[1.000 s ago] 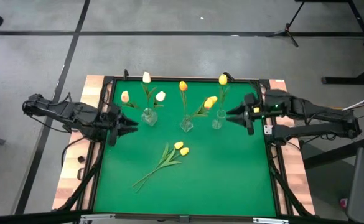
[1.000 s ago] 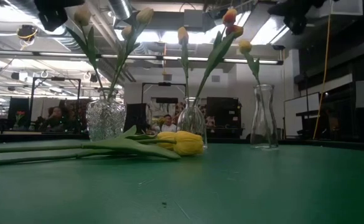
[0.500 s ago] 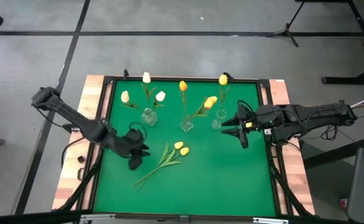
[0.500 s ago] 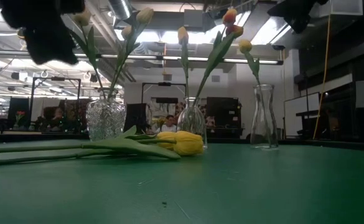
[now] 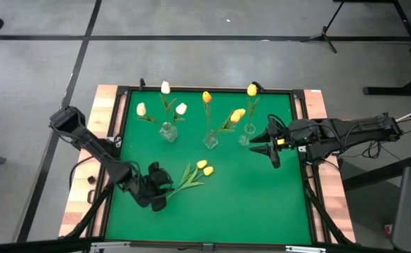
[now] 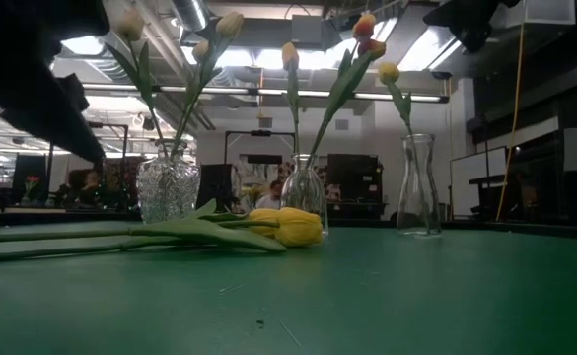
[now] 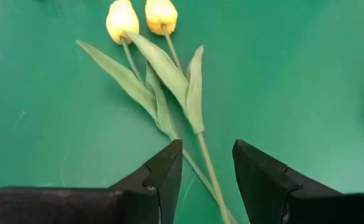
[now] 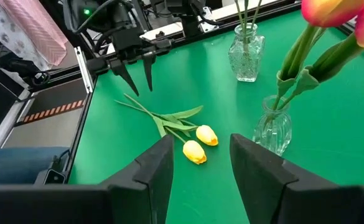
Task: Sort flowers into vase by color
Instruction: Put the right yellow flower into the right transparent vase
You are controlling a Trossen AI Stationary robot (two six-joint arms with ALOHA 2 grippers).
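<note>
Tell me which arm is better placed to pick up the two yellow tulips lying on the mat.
The left. The left gripper is open right over the stems of the yellow tulips on the mat. The right gripper, also open, waits beside the vases, farther from them.

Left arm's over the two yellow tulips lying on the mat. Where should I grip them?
Grip the two yellow tulips low on their bare stems, below the leaves, coming straight down. The left gripper, open, already straddles both stems there; heads and leaves look easily crushed.
</note>
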